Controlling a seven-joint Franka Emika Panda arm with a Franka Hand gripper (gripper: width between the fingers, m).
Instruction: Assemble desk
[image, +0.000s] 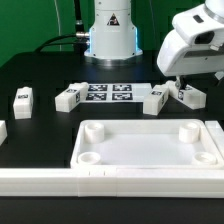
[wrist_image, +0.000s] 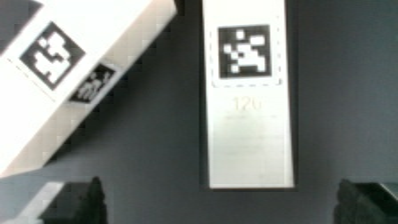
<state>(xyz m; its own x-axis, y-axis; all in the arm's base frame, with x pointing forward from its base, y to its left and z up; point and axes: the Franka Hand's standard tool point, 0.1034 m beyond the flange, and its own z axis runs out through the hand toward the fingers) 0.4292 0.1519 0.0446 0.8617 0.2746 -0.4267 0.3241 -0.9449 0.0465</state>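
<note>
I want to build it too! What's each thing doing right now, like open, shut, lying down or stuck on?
Tool: open, empty.
Leg under it: lying flat, not gripped.
Other legs: loose, lying down.
Desk top: sockets up, no legs in.

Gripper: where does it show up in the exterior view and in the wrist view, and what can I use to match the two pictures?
Exterior view: the gripper hangs open at the exterior view's upper right, above two tagged legs.
Wrist view: only its dark fingertips show, flanking one leg's end.
Shared landmark: that pair of tagged legs, lying at an angle to each other.
</note>
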